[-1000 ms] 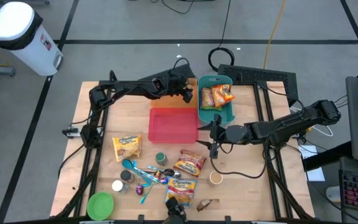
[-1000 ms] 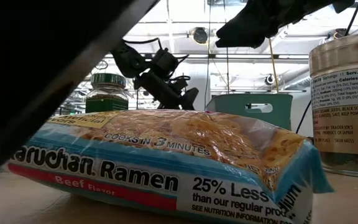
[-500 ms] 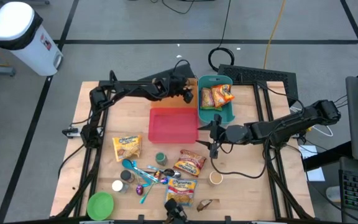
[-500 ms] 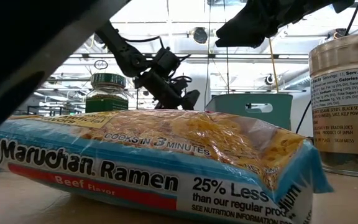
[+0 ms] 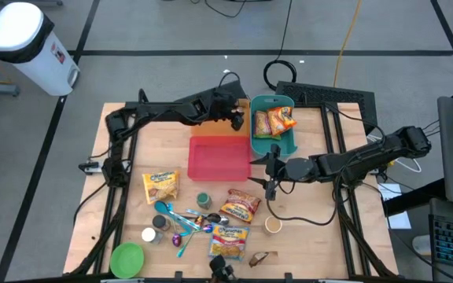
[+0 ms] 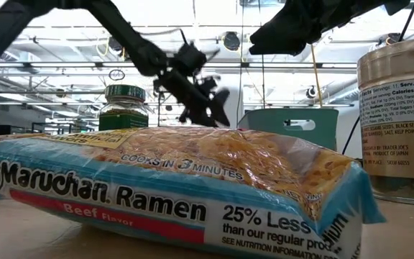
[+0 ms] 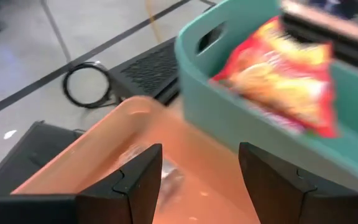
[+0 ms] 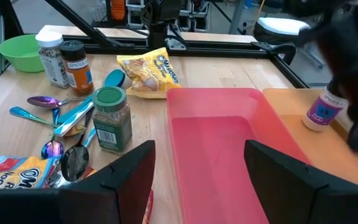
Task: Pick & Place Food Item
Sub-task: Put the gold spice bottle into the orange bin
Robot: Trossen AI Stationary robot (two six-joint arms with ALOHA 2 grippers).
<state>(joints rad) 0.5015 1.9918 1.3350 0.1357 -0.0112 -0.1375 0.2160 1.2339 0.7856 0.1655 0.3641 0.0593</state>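
My left gripper [image 5: 235, 119] hangs open and empty at the far middle of the table, above an orange tray [image 7: 123, 143] and just left of a teal bin [image 5: 272, 100]. Red-and-yellow ramen packets [image 7: 284, 74] lie in that bin. My right gripper [image 5: 269, 171] waits open and empty just right of a red bin [image 5: 219, 157]. Loose ramen packets lie flat on the table at the near middle [image 5: 241, 206], the near edge [image 5: 230, 240] and the left [image 5: 161, 185].
Spice jars [image 8: 110, 118], spoons [image 5: 181, 222], a green bowl [image 5: 127, 258] and a small cup [image 5: 273, 226] crowd the table's near half. A small bottle [image 8: 321, 112] stands on the orange tray. The near-edge ramen packet [image 6: 192, 180] fills the low view.
My left gripper has stayed above the orange tray beside the teal bin, and its arm has swung up out of the low view's foreground. It has just let go of a small jar in the orange tray.
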